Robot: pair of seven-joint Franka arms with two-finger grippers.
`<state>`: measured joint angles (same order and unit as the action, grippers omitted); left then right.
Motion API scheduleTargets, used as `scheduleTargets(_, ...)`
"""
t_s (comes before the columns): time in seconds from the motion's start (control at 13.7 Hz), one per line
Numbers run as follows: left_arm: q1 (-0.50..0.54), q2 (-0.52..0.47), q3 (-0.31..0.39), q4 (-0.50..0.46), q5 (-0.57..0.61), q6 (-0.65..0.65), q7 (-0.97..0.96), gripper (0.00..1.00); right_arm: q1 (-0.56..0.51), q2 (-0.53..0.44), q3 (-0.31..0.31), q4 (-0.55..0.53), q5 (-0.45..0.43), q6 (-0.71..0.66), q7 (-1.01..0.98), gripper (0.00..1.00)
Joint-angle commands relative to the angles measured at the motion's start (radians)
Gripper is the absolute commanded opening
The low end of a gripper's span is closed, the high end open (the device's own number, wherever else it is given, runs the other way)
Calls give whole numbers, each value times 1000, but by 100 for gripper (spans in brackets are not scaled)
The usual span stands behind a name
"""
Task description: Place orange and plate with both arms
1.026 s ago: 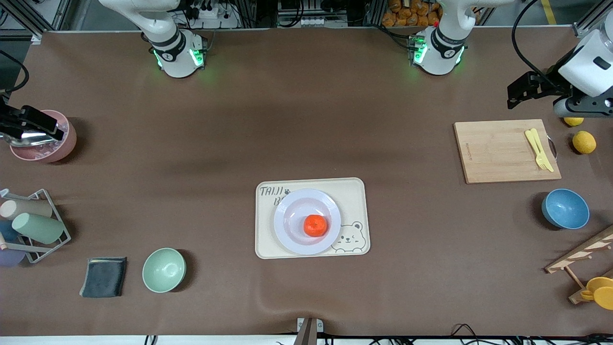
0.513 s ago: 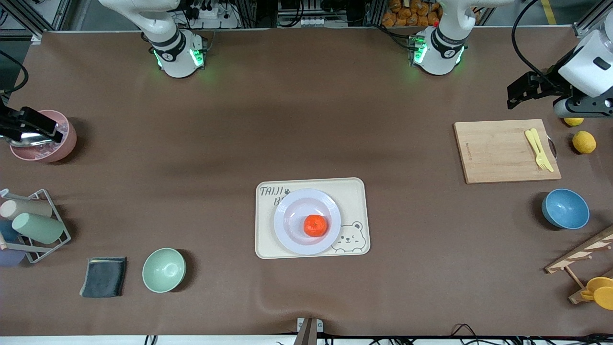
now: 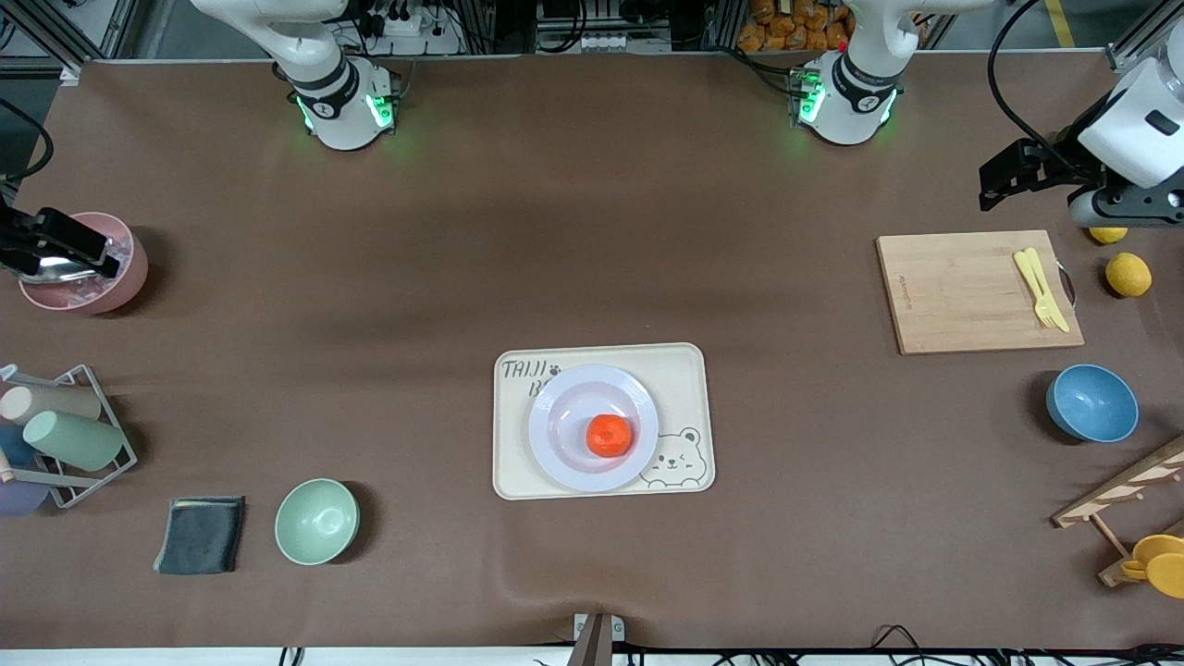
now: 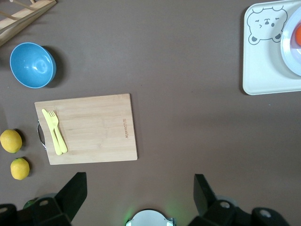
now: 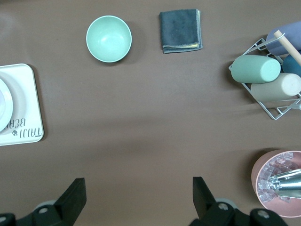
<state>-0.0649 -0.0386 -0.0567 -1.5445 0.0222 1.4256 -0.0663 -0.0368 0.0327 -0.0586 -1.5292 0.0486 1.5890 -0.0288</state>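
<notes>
The orange (image 3: 609,435) lies on the pale lavender-white plate (image 3: 555,407), which sits on the cream bear-print tray (image 3: 683,379) at the table's middle. My left gripper (image 3: 992,180) is open and empty, raised near the cutting board at the left arm's end. In the left wrist view its gripper (image 4: 138,188) is open over bare table, with slivers of the orange (image 4: 298,36) and the plate (image 4: 290,49) at the frame's edge. My right gripper (image 3: 97,250) is open and empty over the pink bowl (image 3: 120,287). In the right wrist view the gripper (image 5: 138,188) is open.
A wooden cutting board (image 3: 962,296) with a yellow fork, two lemons (image 3: 1128,274) and a blue bowl (image 3: 1091,403) are at the left arm's end. A green bowl (image 3: 316,521), a dark cloth (image 3: 200,535) and a cup rack (image 3: 65,435) are at the right arm's end.
My right gripper has drifted slightly toward the right arm's end of the table. The orange, plate and left gripper have not moved.
</notes>
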Motion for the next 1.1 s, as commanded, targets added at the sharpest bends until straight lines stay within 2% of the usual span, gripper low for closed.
scheduleTargets(0.0,-3,-4,-5,11,15,-16,-14,100,-20,0,11,9,-4,-4,1,100)
scheduleTargets(0.22,-1,-10,-6,11,24,-17,3,100,-11,3,13,9,-4,3,3,100)
scheduleTargets(0.51,10,-99,-15,-101,22,48,-13,100,-18,1,11,9,-6,3,3,100)
scheduleTargets(1.03,46,-70,-2,-65,18,50,-1,100,-9,3,13,11,-4,3,3,100)
